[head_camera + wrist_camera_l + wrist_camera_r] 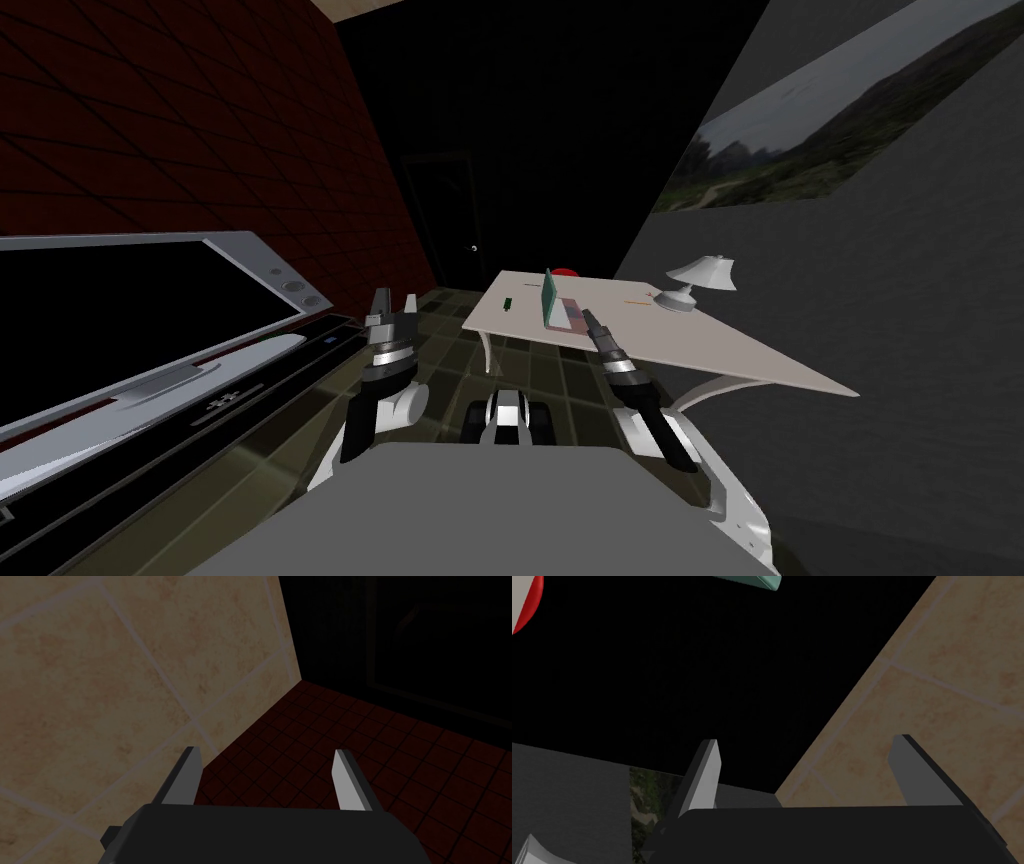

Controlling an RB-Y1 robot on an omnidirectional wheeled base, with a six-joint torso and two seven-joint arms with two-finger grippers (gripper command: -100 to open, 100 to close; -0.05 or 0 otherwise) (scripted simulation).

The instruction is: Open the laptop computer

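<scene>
The laptop (558, 305) sits on a white table (690, 345) ahead and to my right. Its teal-green lid stands upright over a pinkish-grey base. My right gripper (590, 318) hovers just beside the base's near right edge, and its wrist view shows the gripper (808, 741) open with nothing between the fingers. A teal corner of the laptop (752, 581) shows beyond the fingers there. My left gripper (392, 303) is raised on my left, away from the table. In its own wrist view the left gripper (266, 751) is open and empty.
A white lamp (700, 278) stands on the table right of the laptop, with a red object (568, 271) behind the lid and a small dark item (508, 303) to its left. A large TV (150, 310) on a dark stand lines my left side.
</scene>
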